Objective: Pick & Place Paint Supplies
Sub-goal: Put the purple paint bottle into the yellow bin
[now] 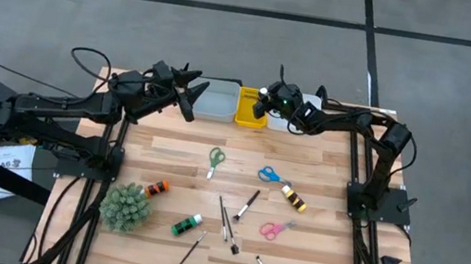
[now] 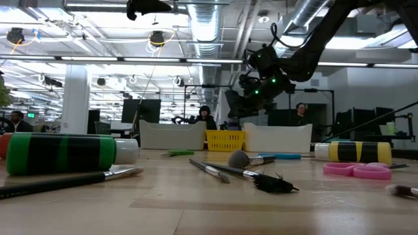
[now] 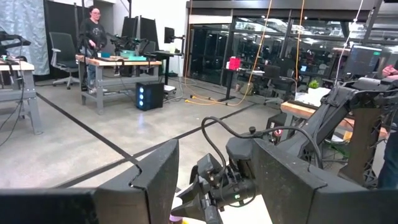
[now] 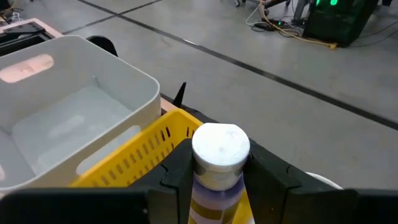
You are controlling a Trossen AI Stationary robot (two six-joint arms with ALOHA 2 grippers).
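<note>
Progress looks early to us: most of the paint supplies lie loose on the wooden table (image 1: 322,178). In the high view we count green scissors (image 1: 215,159) at centre, blue scissors (image 1: 270,175) to their right, a yellow bottle (image 1: 293,198) beside those, pink scissors (image 1: 275,229) lower right, an orange bottle (image 1: 156,188) and green bottle (image 1: 186,225) lower left by the spiky plant ball (image 1: 125,206), and several brushes (image 1: 224,216) near the middle. The right gripper (image 1: 266,99) hangs over the yellow tray (image 1: 250,115) at top centre, and its wrist view shows the fingers (image 4: 177,171) clamped on a white-capped bottle (image 4: 219,163) with purple and yellow bands, so we judge one delivery is about to finish. The left gripper (image 1: 192,97) waits beside the grey tray (image 1: 215,101), fingers (image 3: 158,180) spread wide and empty. What the trays already hold we cannot tell.
</note>
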